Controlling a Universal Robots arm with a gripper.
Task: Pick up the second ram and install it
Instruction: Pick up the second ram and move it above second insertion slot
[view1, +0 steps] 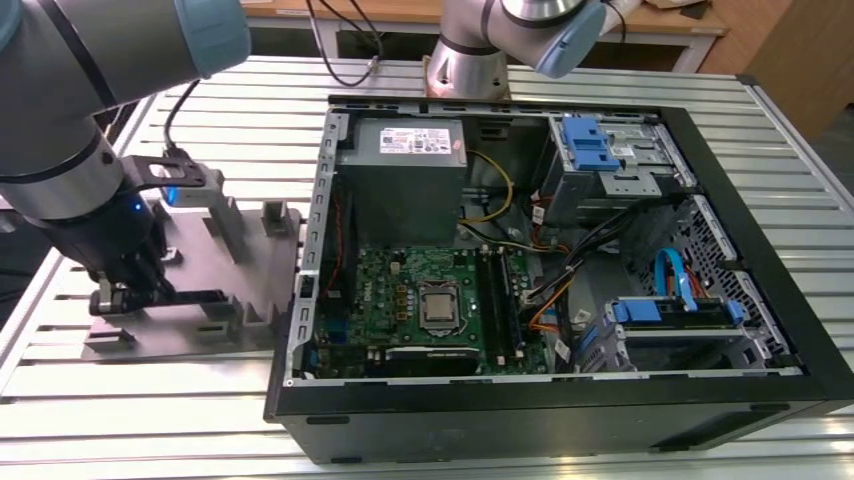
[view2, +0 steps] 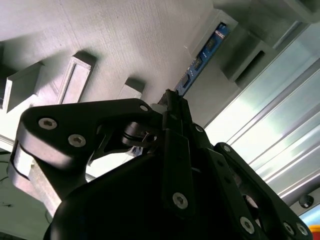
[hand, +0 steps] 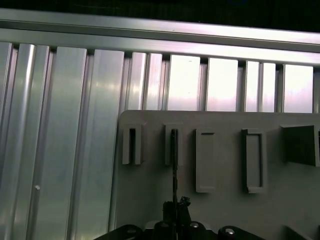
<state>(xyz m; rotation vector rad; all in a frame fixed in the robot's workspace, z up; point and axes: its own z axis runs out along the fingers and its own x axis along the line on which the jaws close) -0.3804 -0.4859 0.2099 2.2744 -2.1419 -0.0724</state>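
- The tool (view1: 114, 295) is low over the grey holder (view1: 227, 250), which lies on the slatted tabletop (view1: 160, 420) at the exterior view's left of the open computer case (view1: 747, 200).
- In both wrist views the fingertips (view2: 170, 100) look pinched together on one end of the second ram (view2: 202, 57), with no gap to be seen beside the thin board, so I judge the tool closed on it.
- The second ram (hand: 174, 160) stands on edge in a narrow pocket of the holder (hand: 225, 150), running from that pocket straight into the tool (hand: 175, 205).
- The step in hand appears to be the pick-up. To do it well, the grip should sit square on the board's flat faces, and the pull should follow the pocket's line. A tilt would likely jam the stick against the pocket walls or twist it in the fingers.
- Holder: the neighbouring pockets (hand: 205, 160) seen in the first wrist view look empty.
- Case: it holds the green motherboard (view1: 400, 290), the long black slots (view1: 501, 300), a grey power supply (view1: 400, 150) and loose cables. Whether a stick already sits in any slot I cannot tell.
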